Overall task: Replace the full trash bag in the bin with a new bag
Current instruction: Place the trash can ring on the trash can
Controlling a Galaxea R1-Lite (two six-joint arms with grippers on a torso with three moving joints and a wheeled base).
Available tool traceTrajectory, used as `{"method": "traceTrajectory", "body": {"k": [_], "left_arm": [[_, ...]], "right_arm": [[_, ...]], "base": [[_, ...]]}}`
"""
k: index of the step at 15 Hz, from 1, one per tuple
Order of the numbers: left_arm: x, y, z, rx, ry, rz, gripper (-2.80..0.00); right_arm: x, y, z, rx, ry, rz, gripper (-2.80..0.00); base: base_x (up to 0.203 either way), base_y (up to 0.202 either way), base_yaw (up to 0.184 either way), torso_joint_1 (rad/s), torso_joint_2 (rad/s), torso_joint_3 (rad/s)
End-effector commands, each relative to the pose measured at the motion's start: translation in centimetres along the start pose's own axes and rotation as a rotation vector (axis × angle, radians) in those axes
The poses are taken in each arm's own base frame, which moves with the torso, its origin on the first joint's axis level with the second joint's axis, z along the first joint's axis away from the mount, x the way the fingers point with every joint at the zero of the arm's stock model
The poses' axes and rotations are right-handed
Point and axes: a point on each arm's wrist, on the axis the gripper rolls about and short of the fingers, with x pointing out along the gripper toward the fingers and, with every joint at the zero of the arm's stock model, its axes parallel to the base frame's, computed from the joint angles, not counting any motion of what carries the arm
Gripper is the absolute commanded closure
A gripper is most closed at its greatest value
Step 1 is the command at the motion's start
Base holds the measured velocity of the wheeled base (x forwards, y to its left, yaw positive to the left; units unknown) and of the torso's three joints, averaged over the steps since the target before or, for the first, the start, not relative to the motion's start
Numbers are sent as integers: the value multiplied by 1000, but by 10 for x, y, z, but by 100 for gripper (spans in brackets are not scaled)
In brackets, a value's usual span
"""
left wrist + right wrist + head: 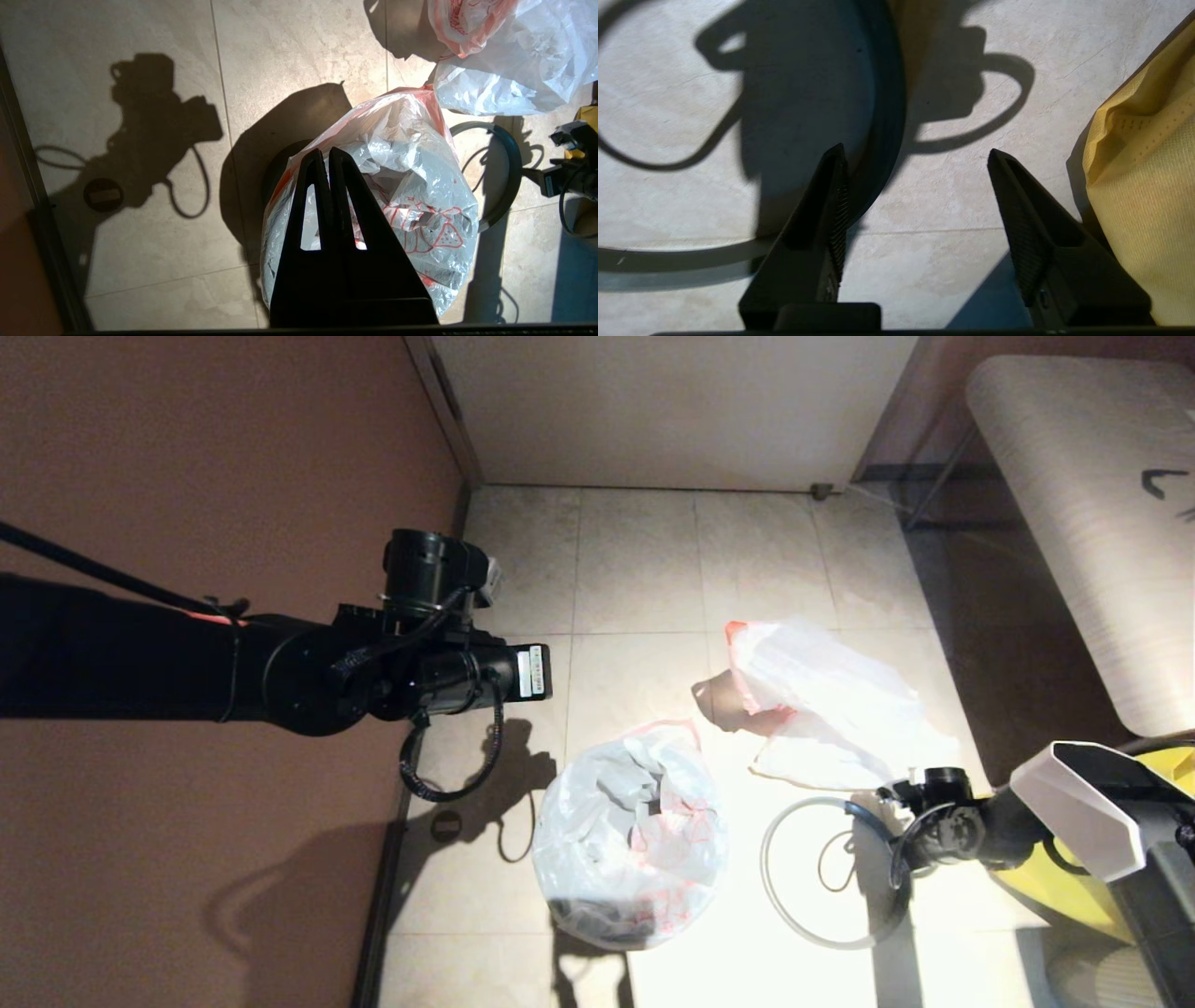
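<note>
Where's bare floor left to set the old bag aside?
Free: tiles between the wall and the full trash bag; also tiles left of the bin, under the left arm. Crowded: between bin, grey hoop and yellow bag, where the right end effector hangs.

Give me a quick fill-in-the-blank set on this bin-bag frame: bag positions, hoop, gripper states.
1. The new bag with the red line drawing sits in the ____.
2. The grey hoop lies flat on the ____, not on the bin.
3. The right gripper, above the hoop, has its jaws ____.
4. The left gripper, above the new bag, has its jaws ____.

Missing words: bin; floor; open; shut
</note>
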Motion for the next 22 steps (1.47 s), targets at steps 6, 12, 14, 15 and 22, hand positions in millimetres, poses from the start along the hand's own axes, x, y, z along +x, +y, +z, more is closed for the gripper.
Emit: {"method": "traceTrajectory", "body": {"k": [6, 12, 14, 15, 22], "left_arm": [[6, -2, -4, 5, 11, 11, 0], [6, 1, -3, -4, 6, 18, 0], [6, 1, -2, -5, -1, 16, 0], [6, 0, -2, -5, -3, 11, 0], [-4, -3, 4, -9, -28, -2, 0]], "right_arm": [[30, -7, -3, 19, -43, 155, -280], [45, -5, -10, 24, -44, 195, -280], [50, -3, -13, 25, -43, 196, 0], [53, -3, -12, 31, -51, 193, 0], [35, -8, -6, 71, -41, 195, 0]], "base": [[0, 0, 0, 0, 0, 0], [0, 0, 0, 0, 0, 0], [0, 0, 0, 0, 0, 0], [0, 0, 0, 0, 0, 0], [0, 0, 0, 0, 0, 0]]}}
